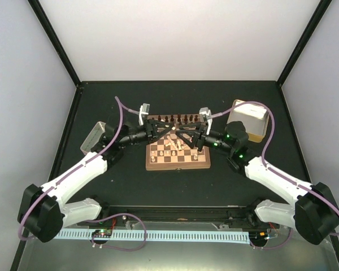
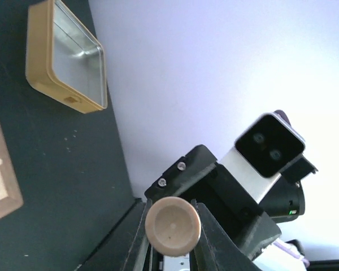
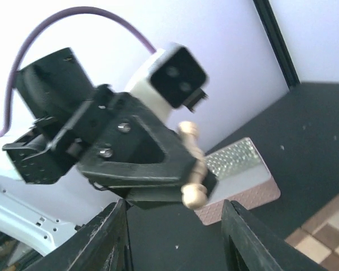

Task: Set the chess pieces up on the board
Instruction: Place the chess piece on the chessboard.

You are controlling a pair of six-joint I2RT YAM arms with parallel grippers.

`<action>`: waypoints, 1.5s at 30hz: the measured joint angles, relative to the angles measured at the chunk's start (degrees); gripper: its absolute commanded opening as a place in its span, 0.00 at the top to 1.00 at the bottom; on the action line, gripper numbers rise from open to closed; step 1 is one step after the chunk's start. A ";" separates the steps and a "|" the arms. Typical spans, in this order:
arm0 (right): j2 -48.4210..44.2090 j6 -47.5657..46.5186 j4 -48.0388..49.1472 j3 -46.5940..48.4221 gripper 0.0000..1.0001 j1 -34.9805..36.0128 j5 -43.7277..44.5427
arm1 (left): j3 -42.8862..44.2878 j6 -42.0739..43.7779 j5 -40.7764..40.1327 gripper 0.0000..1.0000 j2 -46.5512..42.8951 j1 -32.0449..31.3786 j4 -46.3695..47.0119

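The black table [image 1: 101, 186] carries everything, and over its middle the left arm [image 1: 79, 169] and right arm [image 1: 277, 178] reach in from either side until their wrists nearly meet above the board [image 1: 178, 167]. A grey tray [image 1: 92, 137] lies left of the board and a cream tray [image 1: 250, 119] right of it, both apart from its rim. The left gripper [image 2: 172, 223] is clenched on one pale chess piece [image 3: 193, 194], lifted clear of the board. Its round base faces the left wrist camera, and its head and foot stick out on either side of the jaws. The right gripper [image 3: 172, 226] faces it closely with its jaws released and nothing between them. A row of dark pieces [image 1: 175, 118] stands along the far edge, while several pale pieces [image 1: 172, 144] lie loosely about the centre squares, not yet in rank. This looks like a mid-air pass or regrip of a single piece, with most of the pale set left to place. Next, the right jaws probably need to close on an exposed end before the left lets go. The piece is small and could easily twist or drop.
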 measured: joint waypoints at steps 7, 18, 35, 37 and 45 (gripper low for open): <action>-0.98 -9.22 1.27 1.55 0.53 0.13 -1.40 | -0.02 -11.37 4.28 0.96 3.02 0.04 6.60; 0.04 -19.87 -1.36 4.11 0.67 0.13 -2.71 | -0.96 -18.01 6.21 0.96 2.99 0.04 11.26; 1.62 -25.16 -6.16 6.36 0.87 0.50 -0.55 | -2.36 -21.79 6.78 0.95 3.02 0.26 14.45; 1.62 -25.33 -6.40 6.47 0.92 0.52 -0.55 | -2.60 -22.10 6.67 0.93 3.02 0.26 14.88; 1.36 -24.63 -6.71 7.19 0.98 0.48 -0.44 | -2.71 -21.55 6.54 0.46 3.04 0.33 15.58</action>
